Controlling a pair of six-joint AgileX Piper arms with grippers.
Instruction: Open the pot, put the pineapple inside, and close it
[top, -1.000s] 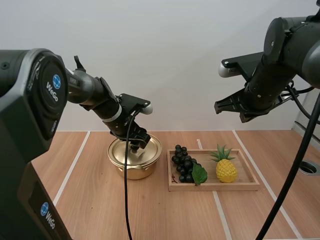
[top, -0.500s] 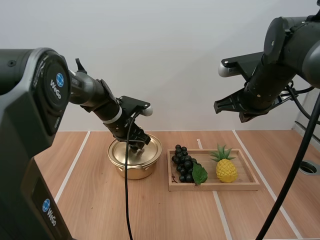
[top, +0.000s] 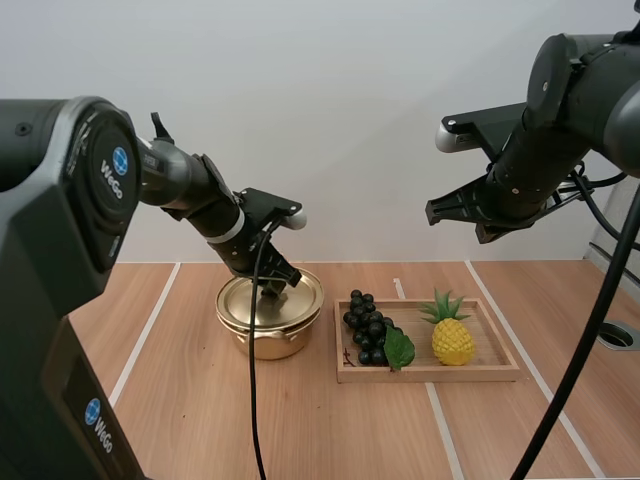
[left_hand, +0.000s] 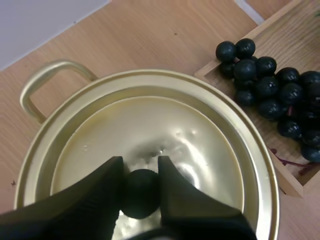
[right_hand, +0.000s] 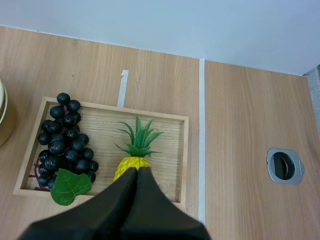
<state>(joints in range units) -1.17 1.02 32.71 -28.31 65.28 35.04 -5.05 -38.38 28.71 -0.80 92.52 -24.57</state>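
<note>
Pinching lid (left_hand: 150, 125) knob (left_hand: 141, 197) over pot (top: 265, 340).
Clamping left gripper (left_hand: 141, 172) fingers on the black knob, lid just off the pot's rim. Hovering right gripper (right_hand: 137, 172), fingers pressed together on nothing, above tray (top: 430, 375), with pineapple (top: 452, 338) in tray at 3 o'clock of grapes (top: 368, 330), tray at 3 o'clock of pot.

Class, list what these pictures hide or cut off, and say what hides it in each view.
- Pot interior: covered by the lid, high and left wrist views.
- Pineapple, lower body: right wrist view, behind the right gripper.
- Wooden tray: left wrist view, cut off by the edge.
</note>
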